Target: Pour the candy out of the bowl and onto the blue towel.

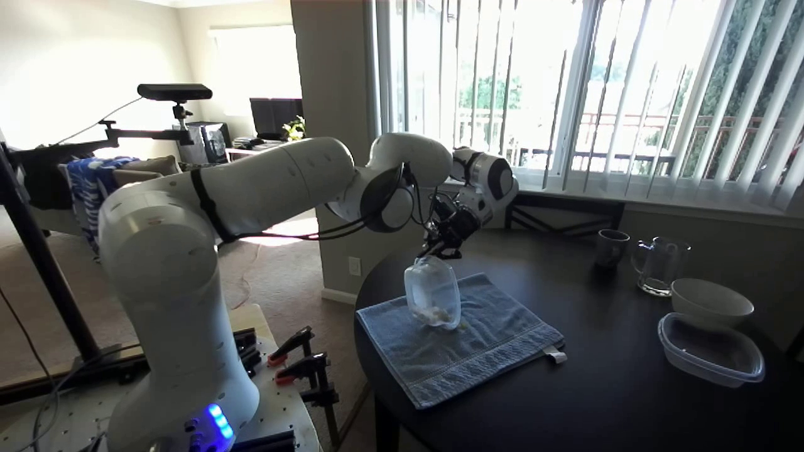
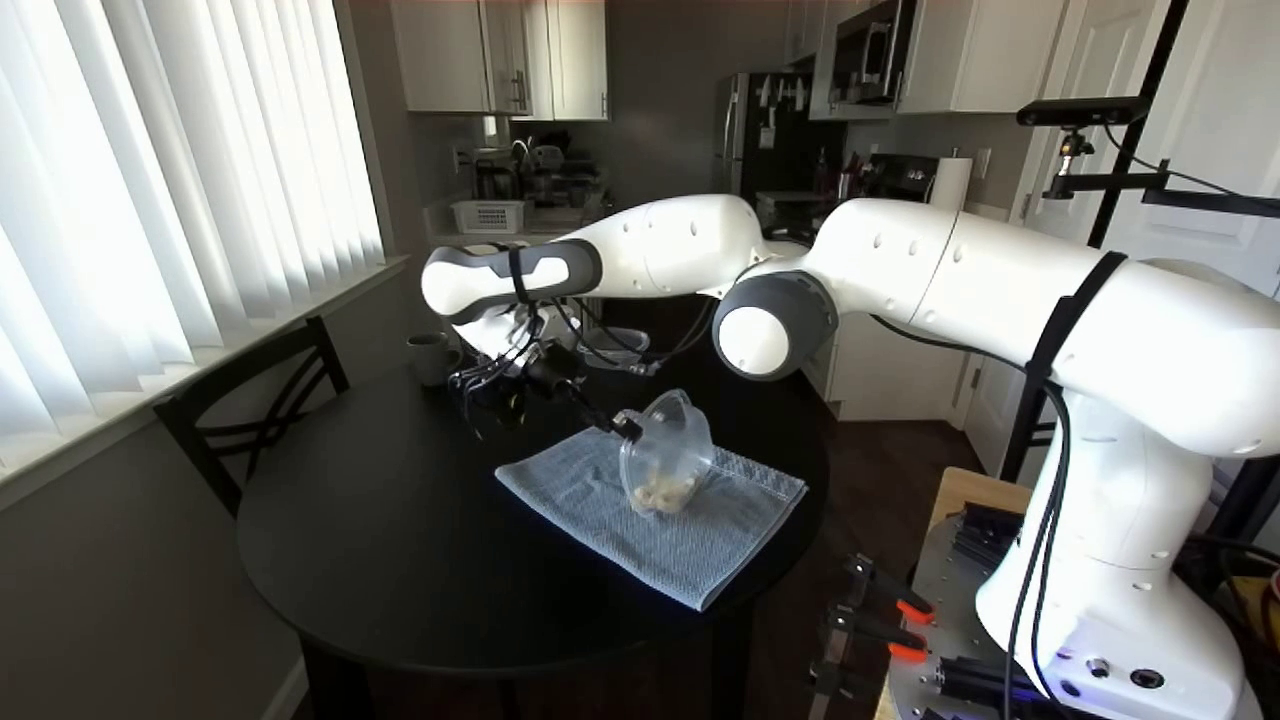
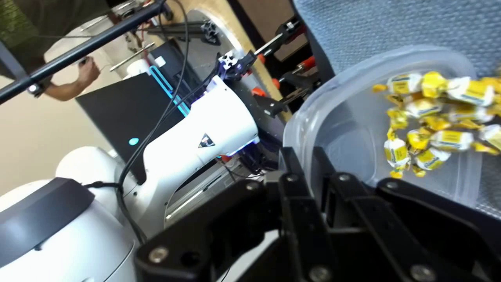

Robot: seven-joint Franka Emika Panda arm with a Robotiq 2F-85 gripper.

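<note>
The clear plastic bowl (image 1: 433,285) is tipped steeply onto its side over the blue towel (image 1: 440,367); both also show in an exterior view, the bowl (image 2: 680,435) and towel (image 2: 690,565). My gripper (image 3: 305,156) is shut on the bowl's rim, one finger inside and one outside. Yellow and white wrapped candy (image 3: 434,121) is heaped on the bowl's low side. Some pieces at the right of the wrist view reach past the rim; I cannot tell whether they lie on the towel. Nor can I tell whether the bowl's lower edge touches the towel.
On the dark round table (image 1: 603,389) stand another clear container (image 1: 710,351), a white bowl (image 1: 710,300), a glass mug (image 1: 659,270) and a dark mug (image 1: 610,248). A chair (image 2: 265,420) is by the window. Clamps (image 1: 308,364) sit at the robot's base.
</note>
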